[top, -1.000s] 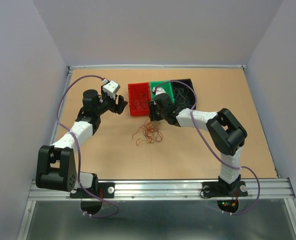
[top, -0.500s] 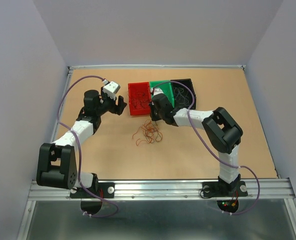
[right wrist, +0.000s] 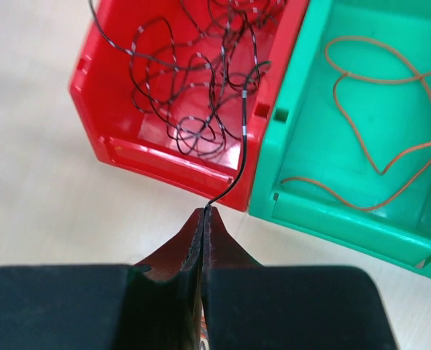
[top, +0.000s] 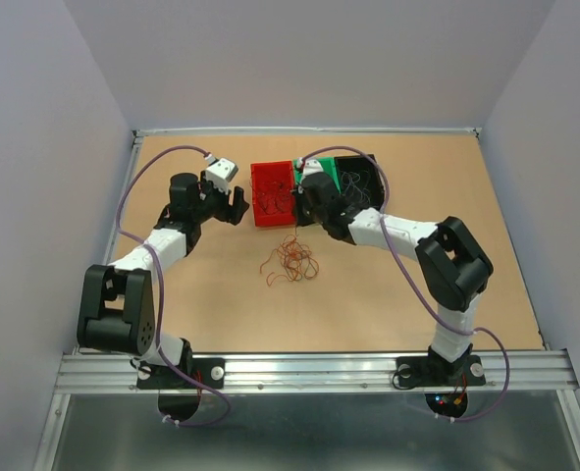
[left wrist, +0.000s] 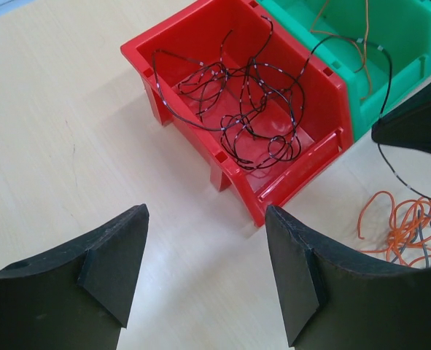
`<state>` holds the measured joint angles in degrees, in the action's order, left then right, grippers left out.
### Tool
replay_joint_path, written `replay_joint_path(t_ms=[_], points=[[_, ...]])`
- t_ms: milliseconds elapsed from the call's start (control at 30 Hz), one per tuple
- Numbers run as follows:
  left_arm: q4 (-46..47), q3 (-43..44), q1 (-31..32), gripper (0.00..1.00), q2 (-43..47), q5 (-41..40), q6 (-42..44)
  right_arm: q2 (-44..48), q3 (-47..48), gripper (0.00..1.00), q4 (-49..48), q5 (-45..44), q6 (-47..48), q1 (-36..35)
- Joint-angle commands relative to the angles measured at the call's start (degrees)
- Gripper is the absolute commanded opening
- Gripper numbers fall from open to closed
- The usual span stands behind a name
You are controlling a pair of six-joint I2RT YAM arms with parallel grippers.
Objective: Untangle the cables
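Note:
The cables are thin curly wires. An orange and brown tangle (top: 290,263) lies on the table in front of the bins, and shows in the left wrist view as an orange tangle (left wrist: 401,226). Black wires (right wrist: 193,80) fill the red bin (right wrist: 138,157); one orange-brown wire (right wrist: 390,95) lies in the green bin (right wrist: 310,175). My right gripper (right wrist: 205,211) is shut partway along a black wire (right wrist: 238,157), which runs up over the red bin's front rim. The right gripper (top: 301,218) sits at the red and green bins' near edge. My left gripper (left wrist: 204,270) hangs open and empty over bare table, left of the red bin (left wrist: 200,44).
A black bin (top: 363,182) holding light grey wires stands right of the green bin (top: 317,165), all three in a row at the table's back middle. The left gripper (top: 238,206) is just left of the red bin (top: 270,201). Walls close in the table's sides.
The right gripper has shut on a black wire and risen a little at the bins' near edge. The left arm shifted slightly, its gripper still open.

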<state>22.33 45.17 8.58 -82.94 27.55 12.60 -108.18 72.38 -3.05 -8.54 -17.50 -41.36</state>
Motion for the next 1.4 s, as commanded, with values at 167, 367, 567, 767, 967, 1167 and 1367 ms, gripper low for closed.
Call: replay_joint_path(t_ms=[167, 367, 567, 767, 967, 1167, 1367], points=[[0.7, 2.7, 0.2, 0.76, 0.6, -0.6, -0.3, 0.3, 10.3, 0.0, -1.4, 1.2, 2.6, -0.6], [0.3, 3.7, 0.2, 0.76, -0.4, -0.9, -0.7, -8.8, 22.2, 0.01, 1.7, 2.7, 3.3, -0.5], [0.3, 3.6, 0.0, 0.76, -0.6, -2.0, -0.6, -21.2, 33.9, 0.01, 5.7, 2.2, 4.1, -0.5], [0.3, 3.2, -0.1, 0.76, -0.5, -2.3, -0.5, -30.5, 42.7, 0.01, 9.6, -1.0, 4.6, -0.5], [0.3, 3.2, -0.1, 0.76, -0.6, -2.4, -0.6, -34.1, 44.1, 0.0, 13.8, -1.5, 4.8, -0.5], [0.2, 2.7, -0.1, 0.76, -0.3, -1.3, -0.2, -26.9, 40.7, 0.01, 13.9, -0.1, 4.8, -0.5], [0.7, 0.9, 0.0, 0.77, 2.0, 0.4, 1.0, -18.7, 34.9, 0.25, 13.8, -0.2, 4.8, -1.3]])
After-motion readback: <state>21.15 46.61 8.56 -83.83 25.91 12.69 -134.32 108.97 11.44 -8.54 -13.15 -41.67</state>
